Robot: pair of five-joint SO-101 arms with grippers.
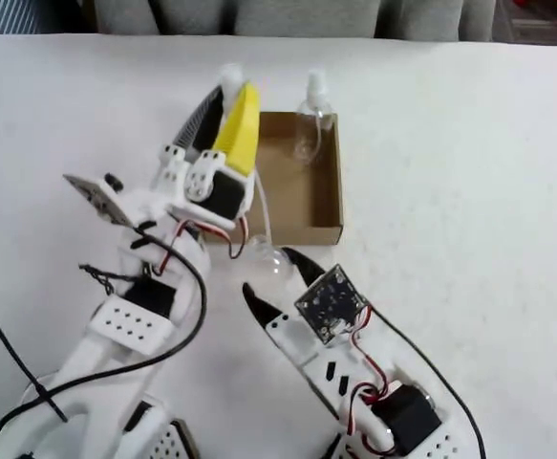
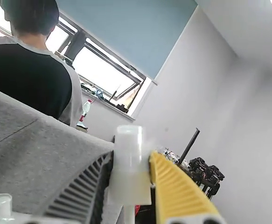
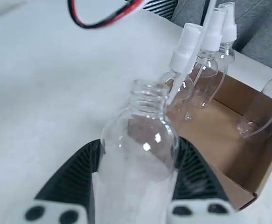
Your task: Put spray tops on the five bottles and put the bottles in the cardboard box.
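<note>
Uncapped bottle (image 3: 138,140): clear, probably light, slick, thin-walled; clamped round its body by right gripper (image 1: 267,271), 6 o'clock off cardboard box (image 1: 328,196). Best squeezed gently. Spray top (image 2: 129,168): pinched in left gripper (image 1: 232,94), box's 11 o'clock.

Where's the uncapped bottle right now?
High view: the uncapped bottle sits in the right gripper, just in front of the cardboard box's near wall.
</note>
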